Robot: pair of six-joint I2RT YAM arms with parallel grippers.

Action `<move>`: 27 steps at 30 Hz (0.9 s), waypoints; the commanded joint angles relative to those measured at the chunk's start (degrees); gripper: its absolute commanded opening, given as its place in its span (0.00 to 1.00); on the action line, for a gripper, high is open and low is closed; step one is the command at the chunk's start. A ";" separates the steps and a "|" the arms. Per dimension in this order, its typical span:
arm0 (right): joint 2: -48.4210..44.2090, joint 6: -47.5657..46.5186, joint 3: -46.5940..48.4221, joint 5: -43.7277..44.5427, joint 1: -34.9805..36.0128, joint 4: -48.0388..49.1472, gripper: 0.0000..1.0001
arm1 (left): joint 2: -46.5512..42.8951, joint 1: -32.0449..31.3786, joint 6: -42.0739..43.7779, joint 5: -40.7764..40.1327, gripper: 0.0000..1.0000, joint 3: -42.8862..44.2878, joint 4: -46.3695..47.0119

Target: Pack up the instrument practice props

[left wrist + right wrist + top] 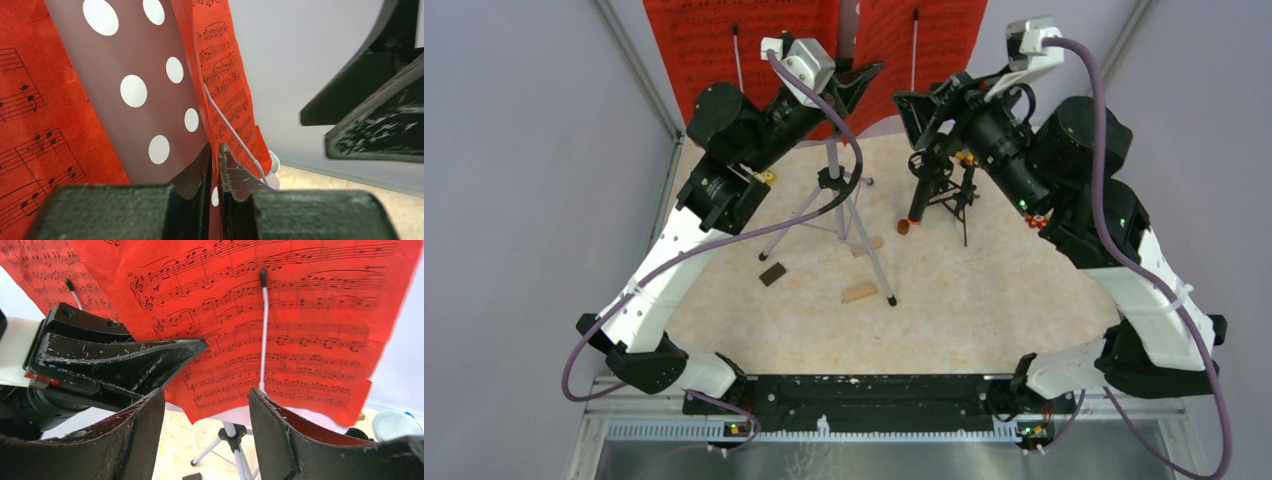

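Two arms lean over the tabletop toward the music stand, the tallest prop, which stands near the far wall on its silver tripod; its grey perforated plate carries the red sheet-music pages, pinned by thin wire page holders. The left hand is clenched to a thin slit on the right page's inner edge, though I cannot tell how firm that pinch is; the right hand is spread wide in front of the bottom of the right page, grasping nothing. The black microphone on its small black tripod stands just beside the stand's legs; wooden blocks lie among them.

The risks, as I judge them: a pull on one low corner could tip the whole stand, since nothing steadies the tripod; a falling stand would likely strike the microphone; the pages could slip from their wires and scatter; the two hands, working close together, could knock each other.
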 commanded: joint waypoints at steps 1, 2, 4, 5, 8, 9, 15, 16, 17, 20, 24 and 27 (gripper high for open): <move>4.69 -0.38 9.50 -6.74 -3.01 -7.18 0.63 | -0.11 -0.21 0.28 -0.99 0.11 0.75 1.24; 5.67 0.64 10.64 -8.34 -4.56 -8.82 0.63 | -0.15 -0.20 0.43 -1.10 0.09 0.75 1.03; 6.49 1.87 12.02 -12.76 -8.44 -10.69 0.64 | -0.23 -0.18 0.42 -2.00 0.05 0.75 0.87; 6.52 2.03 11.68 -14.45 -10.79 -10.70 0.64 | -0.21 -0.22 0.19 -2.64 0.04 0.83 0.87; 6.91 3.64 10.84 -22.04 -16.59 -10.85 0.64 | -0.39 -0.15 -0.01 -3.41 0.01 0.86 0.95; 7.22 4.19 11.02 -24.50 -18.06 -11.05 0.64 | -0.41 -0.18 -0.03 -3.39 0.00 0.92 0.82; 8.78 7.04 10.55 -33.56 -21.76 -10.05 0.63 | -0.69 -0.17 0.11 -3.73 0.00 0.97 -0.96; 9.01 7.49 10.68 -34.19 -22.17 -9.78 0.62 | -0.82 -0.20 0.14 -3.77 0.00 0.87 -1.12; 9.29 7.90 10.97 -34.81 -22.67 -9.56 0.61 | -0.86 -0.19 0.22 -3.85 0.00 0.84 -1.22; 9.76 9.04 10.95 -35.29 -23.65 -8.13 0.59 | -0.98 -0.20 0.16 -4.08 0.00 0.91 -1.57; 10.11 8.77 10.86 -32.72 -23.71 -7.08 0.49 | -1.18 -0.21 0.15 -3.80 0.00 0.88 -2.01; 10.20 8.41 10.45 -32.49 -23.72 -5.95 0.40 | -1.29 -0.15 0.15 -3.74 0.00 0.84 -2.21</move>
